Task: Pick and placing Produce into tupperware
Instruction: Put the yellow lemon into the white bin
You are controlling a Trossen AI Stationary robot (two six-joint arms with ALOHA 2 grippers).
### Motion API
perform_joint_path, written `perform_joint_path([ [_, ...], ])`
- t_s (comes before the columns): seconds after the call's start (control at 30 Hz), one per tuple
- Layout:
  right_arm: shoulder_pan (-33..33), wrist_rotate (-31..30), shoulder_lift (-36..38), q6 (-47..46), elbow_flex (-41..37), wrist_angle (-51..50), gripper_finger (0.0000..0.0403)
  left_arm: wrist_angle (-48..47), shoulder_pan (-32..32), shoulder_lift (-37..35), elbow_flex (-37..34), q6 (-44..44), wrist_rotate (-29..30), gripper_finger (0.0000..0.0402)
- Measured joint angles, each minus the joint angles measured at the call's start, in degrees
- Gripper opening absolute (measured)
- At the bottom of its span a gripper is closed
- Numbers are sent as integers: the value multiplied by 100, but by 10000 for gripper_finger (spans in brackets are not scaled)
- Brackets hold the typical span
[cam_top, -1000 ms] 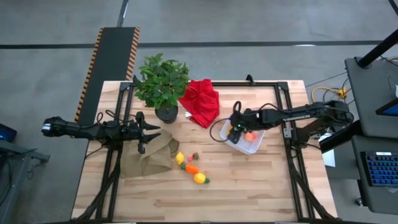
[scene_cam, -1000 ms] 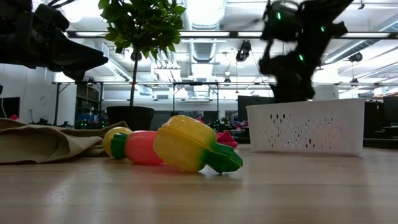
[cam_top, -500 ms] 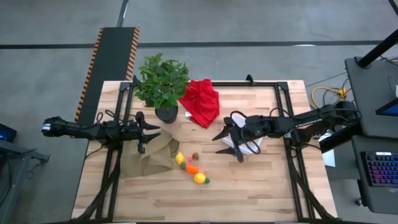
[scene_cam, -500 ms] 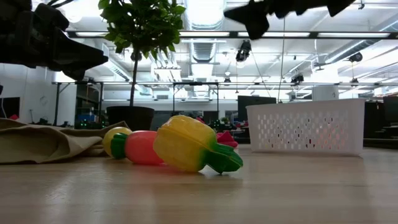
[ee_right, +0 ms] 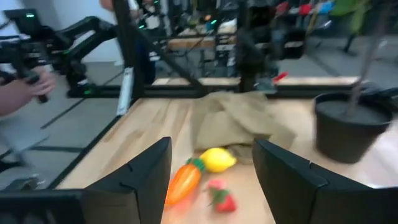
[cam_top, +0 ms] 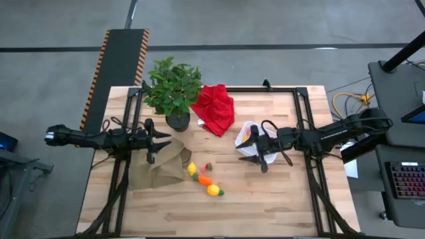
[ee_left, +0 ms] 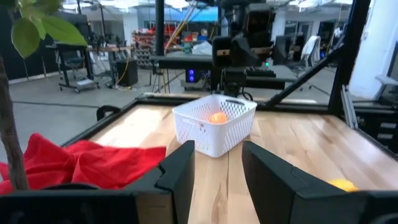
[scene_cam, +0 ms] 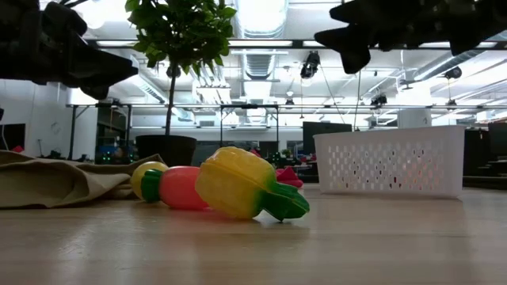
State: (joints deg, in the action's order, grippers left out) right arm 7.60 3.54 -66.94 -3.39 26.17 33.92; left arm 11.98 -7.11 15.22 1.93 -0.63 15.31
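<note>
The produce lies mid-table: a yellow piece point(cam_top: 192, 168), an orange carrot point(cam_top: 205, 179), a yellow piece with a green tip point(cam_top: 213, 190) and a small red piece point(cam_top: 208, 166). They also show in the right wrist view, the carrot point(ee_right: 183, 183) foremost. The white tupperware point(cam_top: 246, 147) stands to their right with a yellow and an orange piece point(ee_left: 217, 117) inside. My right gripper point(cam_top: 256, 149) is open and empty above the tupperware, held level and pointing toward the table's left. My left gripper point(cam_top: 159, 141) is open and empty, above the tan cloth at the left.
A tan cloth point(cam_top: 159, 169) lies left of the produce. A potted plant point(cam_top: 174, 89) and a red cloth point(cam_top: 214, 108) are at the back. Bare wood stretches along the near edge. A person's hand point(ee_right: 25, 87) shows beyond the table.
My right gripper has risen out of the tupperware and tipped from pointing down to level, facing the produce. It first swung toward the table's left, then drew back a little toward the right. The orange piece stays in the tupperware.
</note>
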Motion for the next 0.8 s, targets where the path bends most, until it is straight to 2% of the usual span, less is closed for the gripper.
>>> perform_joint_path([
  [0.27,0,-215,-67,66,37,55,215,134,-1,13,0,-24,-60,121],
  [0.47,0,-217,-72,218,59,52,215,496,0,70,2,303,-298,125],
  [0.57,0,-217,-72,285,60,45,215,457,0,161,36,485,-282,149],
  [0.67,0,-217,-72,287,59,43,215,476,-2,317,156,631,-292,192],
  [0.8,0,-219,-72,213,59,44,215,463,-2,572,422,690,-979,248],
])
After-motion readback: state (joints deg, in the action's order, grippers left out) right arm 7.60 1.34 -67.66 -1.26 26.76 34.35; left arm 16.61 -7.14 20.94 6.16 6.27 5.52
